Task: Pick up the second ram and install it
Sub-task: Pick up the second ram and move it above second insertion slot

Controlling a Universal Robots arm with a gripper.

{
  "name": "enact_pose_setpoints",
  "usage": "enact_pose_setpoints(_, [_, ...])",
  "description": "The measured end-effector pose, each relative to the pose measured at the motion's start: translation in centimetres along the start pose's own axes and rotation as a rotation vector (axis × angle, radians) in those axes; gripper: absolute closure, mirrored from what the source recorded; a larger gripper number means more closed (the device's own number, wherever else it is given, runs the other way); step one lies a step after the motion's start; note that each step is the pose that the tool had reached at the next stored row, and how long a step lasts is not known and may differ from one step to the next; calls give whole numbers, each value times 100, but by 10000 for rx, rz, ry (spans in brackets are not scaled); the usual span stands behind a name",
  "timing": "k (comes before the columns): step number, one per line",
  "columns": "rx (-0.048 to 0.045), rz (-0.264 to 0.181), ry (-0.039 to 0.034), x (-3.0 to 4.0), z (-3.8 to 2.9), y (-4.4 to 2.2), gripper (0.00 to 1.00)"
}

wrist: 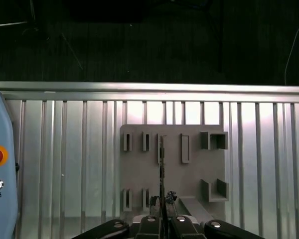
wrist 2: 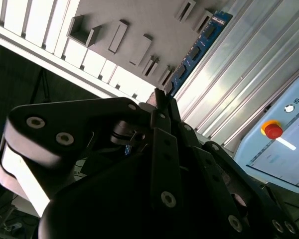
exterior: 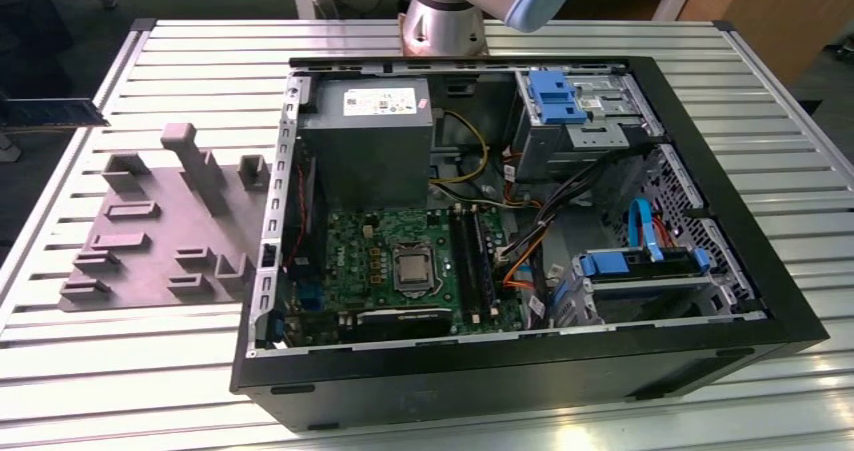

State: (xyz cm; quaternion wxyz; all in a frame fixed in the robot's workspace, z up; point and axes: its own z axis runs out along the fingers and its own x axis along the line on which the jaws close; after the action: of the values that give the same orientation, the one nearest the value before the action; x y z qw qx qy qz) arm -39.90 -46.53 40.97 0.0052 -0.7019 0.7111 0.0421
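Both fingers of my gripper (wrist: 162, 200) are clamped on one end of the second ram (wrist: 162, 154), held edge-on, I judge, to suit a narrow slot. It hangs over the grey fixture tray (wrist: 139, 174), which in the exterior view lies at nine o'clock from the open computer case (exterior: 534, 371).

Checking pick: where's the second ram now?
The second ram sits in the gripper, edge-on over the grey fixture tray in the first wrist view; at the exterior view's far left.
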Motion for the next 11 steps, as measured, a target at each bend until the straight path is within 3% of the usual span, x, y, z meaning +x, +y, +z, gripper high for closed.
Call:
enact_pose_setpoints(6, [-3, -1, 2, 0, -4, -8, 86])
enact_pose_setpoints(11, [-1, 0, 1, -1, -6, -72, 86])
